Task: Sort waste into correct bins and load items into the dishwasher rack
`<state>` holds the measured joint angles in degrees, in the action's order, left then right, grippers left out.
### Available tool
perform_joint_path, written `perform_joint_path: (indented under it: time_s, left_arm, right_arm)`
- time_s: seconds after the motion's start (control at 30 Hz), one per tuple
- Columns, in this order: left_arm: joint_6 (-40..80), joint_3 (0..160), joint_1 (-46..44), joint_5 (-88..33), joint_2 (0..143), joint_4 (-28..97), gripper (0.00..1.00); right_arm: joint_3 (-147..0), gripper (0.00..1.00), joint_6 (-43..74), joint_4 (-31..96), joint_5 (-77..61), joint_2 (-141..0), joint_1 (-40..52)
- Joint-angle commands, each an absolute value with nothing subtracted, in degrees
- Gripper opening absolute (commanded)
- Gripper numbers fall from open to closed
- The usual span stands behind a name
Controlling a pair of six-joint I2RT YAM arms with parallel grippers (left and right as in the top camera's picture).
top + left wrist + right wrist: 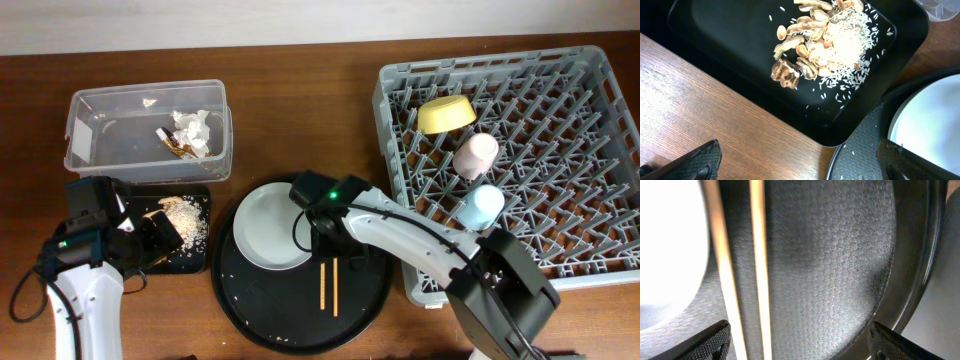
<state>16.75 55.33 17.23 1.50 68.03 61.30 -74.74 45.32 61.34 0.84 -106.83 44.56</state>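
The clear tub holds white napkins and a brown-and-white wrapper. The shallow black tray holds food scraps. The grey rack holds the yellow bowl, pink cup and blue cup. The plate and chopsticks lie on the round serving tray. My left gripper is open and empty at the black tray's near corner. My right gripper is open and empty just above the chopsticks.
The serving tray's rim lies close to the black tray's corner. Loose rice grains dot the serving tray. The rack's near left corner sits next to the serving tray's right rim.
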Motion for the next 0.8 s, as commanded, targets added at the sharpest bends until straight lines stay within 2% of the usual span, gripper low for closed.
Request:
perform_joint_path:
  time_s: [0.0,0.3,0.4,0.43,0.5,0.7,0.77]
  left_arm:
    - [17.1,55.3,17.5,1.3,67.5,61.3,0.98]
    - [17.1,55.3,17.5,1.2,67.5,61.3,0.98]
    - [17.1,55.3,17.5,1.3,67.5,61.3,0.98]
    - [17.1,55.3,17.5,1.3,67.5,61.3,0.98]
    - [17.1,55.3,17.5,1.2,67.5,61.3,0.98]
    - [17.1,55.3,17.5,1.2,67.5,61.4,0.98]
    - [17.1,55.3,17.5,1.2,67.5,61.3,0.98]
  right_arm:
    - [-75.4,0.89,44.6,61.2,1.1,-105.4,44.6]
    - [-64.5,0.86,44.6,49.9,0.3,-105.4,44.6]
    - [-60.6,0.8,45.5,47.5,0.3,-105.4,44.6]
    - [-60.3,0.71,45.5,47.5,0.3,-105.4,44.6]
    - [-60.3,0.32,45.5,47.5,0.1,-105.4,44.6]
    - [-60.3,0.04,45.5,47.5,-0.5,-105.4,44.6]
    - [-60.8,0.04,45.4,47.8,-1.1,-105.3,44.6]
